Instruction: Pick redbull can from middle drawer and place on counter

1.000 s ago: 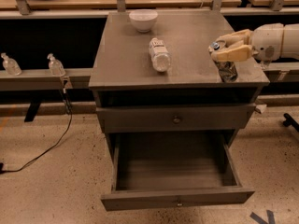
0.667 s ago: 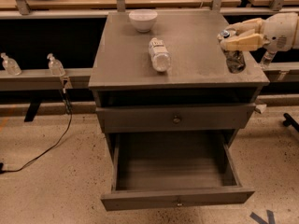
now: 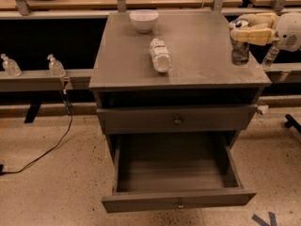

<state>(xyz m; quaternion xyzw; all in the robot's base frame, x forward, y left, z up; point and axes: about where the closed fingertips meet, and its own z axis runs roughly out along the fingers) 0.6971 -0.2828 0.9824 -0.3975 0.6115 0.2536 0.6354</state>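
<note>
The redbull can is upright at the right edge of the grey counter, its base on or just above the surface. My gripper reaches in from the right and is shut on the can's top. The middle drawer is pulled out below, and its floor is bare.
A clear plastic water bottle lies on its side mid-counter. A white bowl stands at the back. A closed drawer front with a brass knob sits above the open drawer. Small bottles stand on the left ledge, and a cable runs across the floor.
My gripper has carried the can up-frame and to the right, from near the counter's front right corner toward the middle of the right edge.
</note>
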